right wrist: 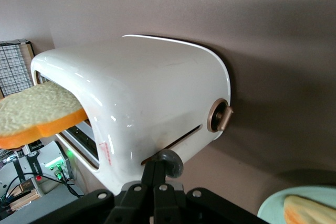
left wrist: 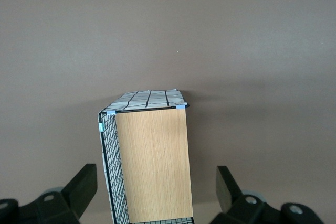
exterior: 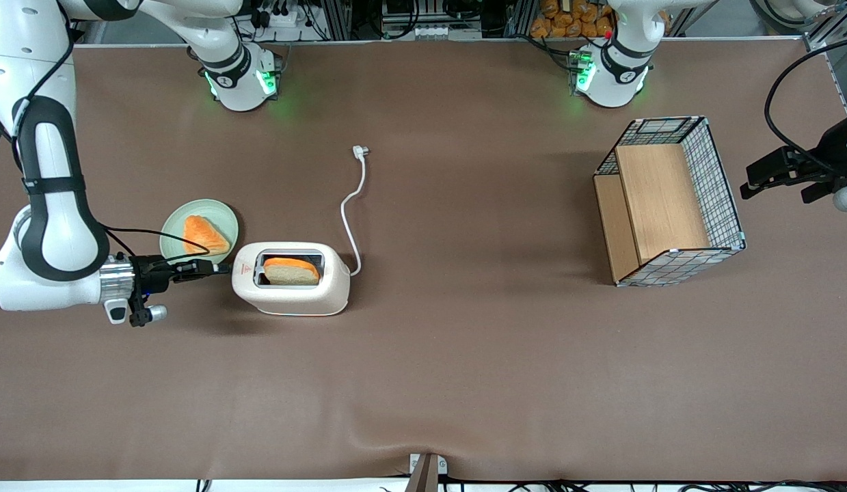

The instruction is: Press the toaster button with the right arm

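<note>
Right arm's gripper (right wrist: 156,174), fingers pressed together, tips touching the button (right wrist: 169,162) at the narrow end of the toaster (exterior: 291,279), directly ahead of it. Step looks like contact made, lever up w/ bread (exterior: 292,270) sticking out; next probably a steady push along the slot. Toaster: cream, rounded, glossy, red triangle mark.

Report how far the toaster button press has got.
Done: the gripper has reached the toaster's narrow end, fingers shut, tips at the button. In hand: the press itself. Left: the bread slice stands high in the slot, so the button does not look pushed down yet.
</note>
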